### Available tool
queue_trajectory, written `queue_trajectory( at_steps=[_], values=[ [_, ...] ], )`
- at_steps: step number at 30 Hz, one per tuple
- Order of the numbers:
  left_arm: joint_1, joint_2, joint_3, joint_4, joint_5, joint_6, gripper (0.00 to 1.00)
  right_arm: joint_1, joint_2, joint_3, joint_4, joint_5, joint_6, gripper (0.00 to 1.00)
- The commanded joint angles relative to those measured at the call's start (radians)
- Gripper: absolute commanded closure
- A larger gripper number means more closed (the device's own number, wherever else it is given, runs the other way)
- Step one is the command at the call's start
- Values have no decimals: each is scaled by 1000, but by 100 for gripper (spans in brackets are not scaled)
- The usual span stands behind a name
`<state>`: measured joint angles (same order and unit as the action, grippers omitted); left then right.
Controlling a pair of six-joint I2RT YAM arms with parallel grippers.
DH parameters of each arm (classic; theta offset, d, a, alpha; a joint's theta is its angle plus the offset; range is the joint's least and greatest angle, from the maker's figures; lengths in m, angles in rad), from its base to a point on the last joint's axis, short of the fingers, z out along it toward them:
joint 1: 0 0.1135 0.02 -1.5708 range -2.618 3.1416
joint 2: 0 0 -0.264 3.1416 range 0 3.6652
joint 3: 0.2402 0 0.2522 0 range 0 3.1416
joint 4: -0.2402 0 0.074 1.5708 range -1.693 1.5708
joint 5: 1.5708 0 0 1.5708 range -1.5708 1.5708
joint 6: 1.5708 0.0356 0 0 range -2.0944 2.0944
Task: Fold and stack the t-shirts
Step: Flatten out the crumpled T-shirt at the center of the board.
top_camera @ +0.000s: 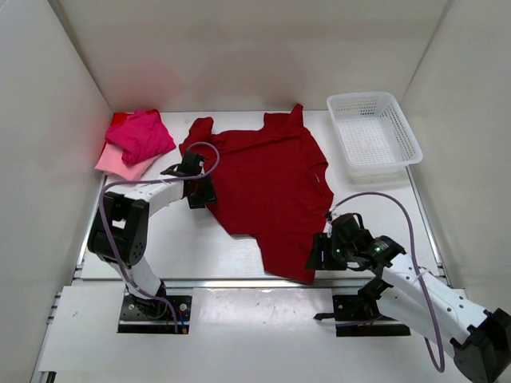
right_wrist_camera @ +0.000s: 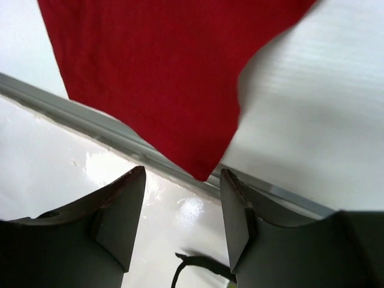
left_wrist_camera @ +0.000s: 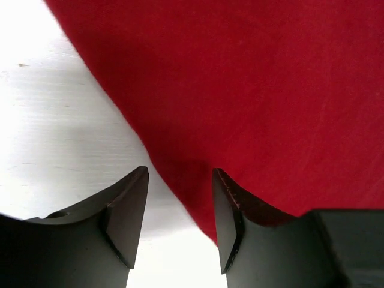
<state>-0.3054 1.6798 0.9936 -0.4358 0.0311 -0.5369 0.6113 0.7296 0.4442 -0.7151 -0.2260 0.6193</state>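
The large dark crimson t-shirt (top_camera: 271,187) lies spread flat on the middle of the table, collar toward the right. Its near corner reaches the table's front edge. My left gripper (top_camera: 209,191) is open at the shirt's left edge. In the left wrist view the gripper (left_wrist_camera: 180,204) straddles the cloth's edge (left_wrist_camera: 252,90). My right gripper (top_camera: 315,259) is open at the shirt's near corner. In the right wrist view the gripper (right_wrist_camera: 183,204) sits just below the corner (right_wrist_camera: 156,78). The hot pink shirt (top_camera: 142,134) lies crumpled on the pale pink one (top_camera: 120,163) at the back left.
A white mesh basket (top_camera: 374,136) stands at the back right. White walls close in the table on three sides. The table's grey front rail (right_wrist_camera: 90,120) runs under the shirt's corner. A dark cable (right_wrist_camera: 192,267) shows below the right gripper.
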Motion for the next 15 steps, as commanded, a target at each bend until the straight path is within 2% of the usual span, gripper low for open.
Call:
queue_trajectory(
  at_steps=[1,4,9,11,15],
  values=[
    [-21,-2,7,57,-23,-31,43,48,51,-7,34,-25,39,50],
    [-46,53,52,45,-30,-40,44,62,57,-31,42,-16,63,52],
    [-51,67,73,37,-30,-35,75,-1,77,-82,55,-56,85,56],
    [-20,37,60,14,-25,-23,83,-13,67,-108,86,-78,95,58],
    [5,-37,53,-72,-30,29,97,-15,122,-121,129,-96,74,56]
  ],
)
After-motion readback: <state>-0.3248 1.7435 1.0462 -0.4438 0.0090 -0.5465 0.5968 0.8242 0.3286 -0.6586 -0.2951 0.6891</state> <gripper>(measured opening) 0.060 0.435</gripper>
